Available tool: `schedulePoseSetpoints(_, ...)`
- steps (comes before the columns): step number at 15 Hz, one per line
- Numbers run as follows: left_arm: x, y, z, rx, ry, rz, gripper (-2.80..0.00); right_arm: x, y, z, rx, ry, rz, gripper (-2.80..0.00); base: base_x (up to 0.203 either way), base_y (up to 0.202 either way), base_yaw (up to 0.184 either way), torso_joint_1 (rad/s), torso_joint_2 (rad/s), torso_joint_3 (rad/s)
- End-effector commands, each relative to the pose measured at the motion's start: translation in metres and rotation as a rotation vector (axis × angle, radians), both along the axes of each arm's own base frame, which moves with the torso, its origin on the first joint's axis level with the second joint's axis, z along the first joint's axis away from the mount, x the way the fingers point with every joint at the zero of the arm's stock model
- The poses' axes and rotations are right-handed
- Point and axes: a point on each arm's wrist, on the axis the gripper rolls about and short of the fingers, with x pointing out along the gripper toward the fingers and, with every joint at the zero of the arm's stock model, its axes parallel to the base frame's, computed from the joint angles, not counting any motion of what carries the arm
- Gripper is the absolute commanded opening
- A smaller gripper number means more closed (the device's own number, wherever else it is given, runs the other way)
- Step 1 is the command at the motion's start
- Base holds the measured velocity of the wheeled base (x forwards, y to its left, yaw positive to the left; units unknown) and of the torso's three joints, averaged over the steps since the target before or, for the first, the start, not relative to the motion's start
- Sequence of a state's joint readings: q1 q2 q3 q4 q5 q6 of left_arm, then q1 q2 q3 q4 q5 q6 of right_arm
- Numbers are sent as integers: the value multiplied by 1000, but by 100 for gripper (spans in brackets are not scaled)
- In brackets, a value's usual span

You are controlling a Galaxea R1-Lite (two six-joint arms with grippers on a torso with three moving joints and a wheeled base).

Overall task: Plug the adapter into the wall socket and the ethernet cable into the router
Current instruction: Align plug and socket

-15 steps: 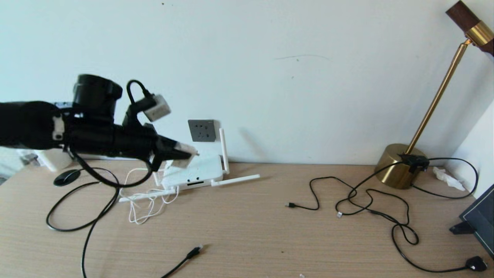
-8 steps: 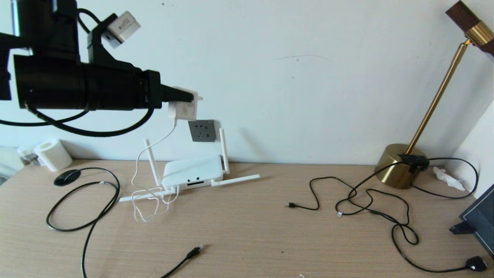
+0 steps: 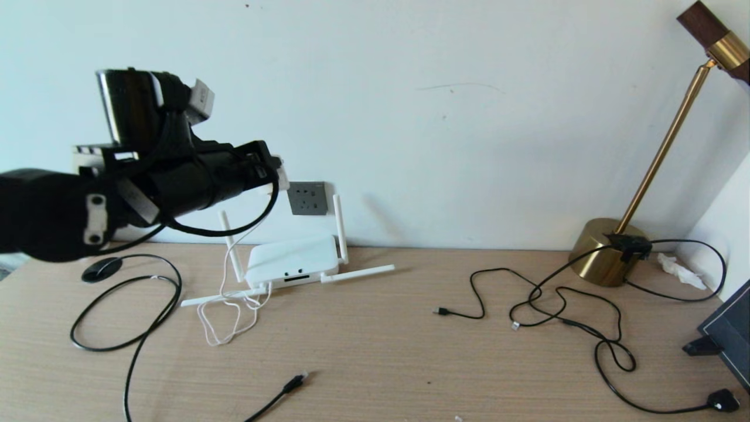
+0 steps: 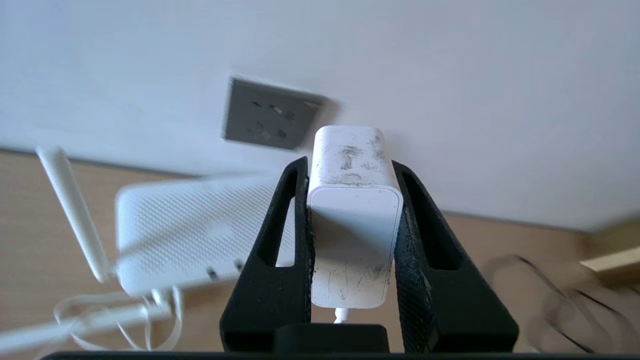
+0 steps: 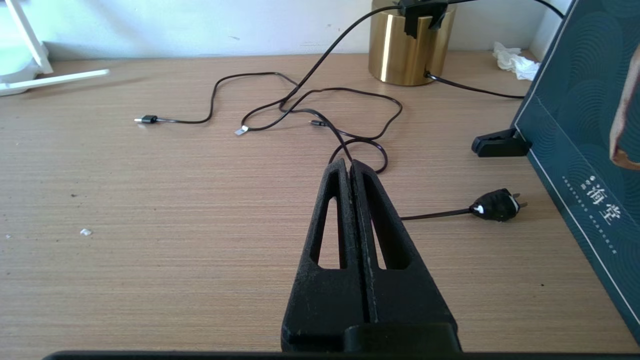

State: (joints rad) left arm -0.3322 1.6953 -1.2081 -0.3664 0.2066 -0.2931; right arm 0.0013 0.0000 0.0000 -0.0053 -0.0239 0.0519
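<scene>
I have the left gripper clenched on the adapter, one finger flat against each side wall, and it hangs in the air just short of the socket on the wall above the router. From the wrist view the adapter's nose points toward the wall but sits off to one side of the socket plate, so I judge the line-up is not finished. The adapter looks like a hard, light plastic block with smooth faces (scuffed, so probably a bit slick); gripping the flat sides well back from the prongs seems right, since pushing it home could make it slide in the fingers. Its thin cord trails limp down to the table and should add little drag. The ethernet cable lies on the table nearer me, unplugged; it looks stiffer, best taken by the boot. The right gripper is parked over the table, fingers pressed together, empty.
</scene>
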Motion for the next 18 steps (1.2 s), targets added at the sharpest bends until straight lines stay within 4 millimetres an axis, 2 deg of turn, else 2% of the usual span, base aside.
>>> schedulePoseSetpoints(1,12,-6,-32,57,-107,21,-280,0,0,0,0,1,0,-280,0,0,0,0,0,0)
schedulePoseSetpoints(4,12,-6,-53,99,-204,28,-280,0,0,0,0,1,0,-280,0,0,0,0,0,0)
schedulePoseSetpoints(8,25,-1,-79,133,-251,58,-280,0,0,0,0,1,0,-280,0,0,0,0,0,0)
schedulePoseSetpoints(16,57,-8,-139,199,-267,29,-280,0,0,0,0,1,0,-280,0,0,0,0,0,0)
schedulePoseSetpoints(18,63,-11,-145,210,-291,27,-280,0,0,0,0,1,0,-280,0,0,0,0,0,0)
